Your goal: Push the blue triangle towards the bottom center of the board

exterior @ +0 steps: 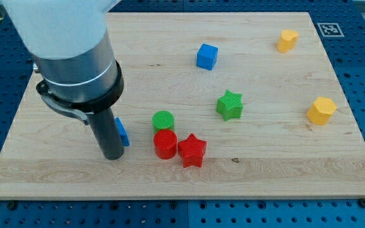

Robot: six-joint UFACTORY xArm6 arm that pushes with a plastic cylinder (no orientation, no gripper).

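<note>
The blue triangle [121, 132] lies at the board's lower left, mostly hidden behind my rod; only a sliver shows on the rod's right side. My tip [112, 155] rests on the board directly to the left of and just below the triangle, touching or nearly touching it. The arm's large grey and white body fills the view's top left.
A green cylinder [163, 120], a red cylinder [165, 144] and a red star [192, 150] cluster just right of the triangle. A green star [230, 105] sits mid-board, a blue cube [206, 56] above it. Yellow blocks lie at the top right [288, 40] and right [321, 111].
</note>
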